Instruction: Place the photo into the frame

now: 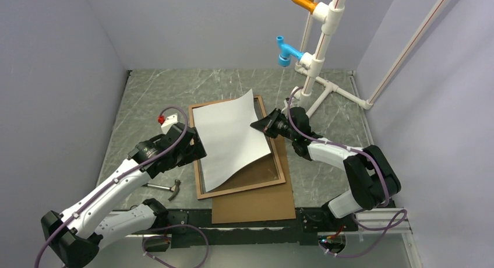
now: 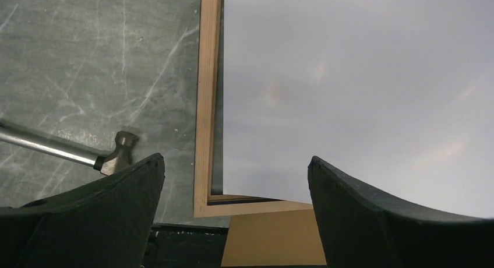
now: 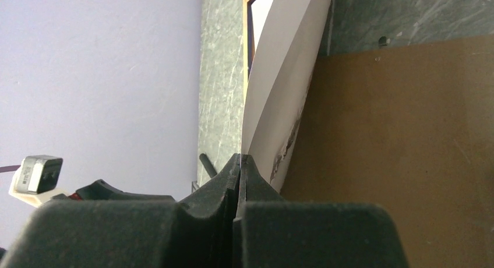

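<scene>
The photo shows its plain white back and lies bowed over the frame, its right edge lifted. My right gripper is shut on the photo's right edge; in the right wrist view the pads pinch the thin sheet, with a sliver of print side showing. My left gripper is open at the frame's left rail. In the left wrist view the fingers straddle the frame's near-left corner and the photo, touching neither.
A brown backing board lies under the frame's near end, reaching the table's front edge. A hammer lies left of the frame, near my left arm. A white pipe stand with orange and blue fittings rises at the back right.
</scene>
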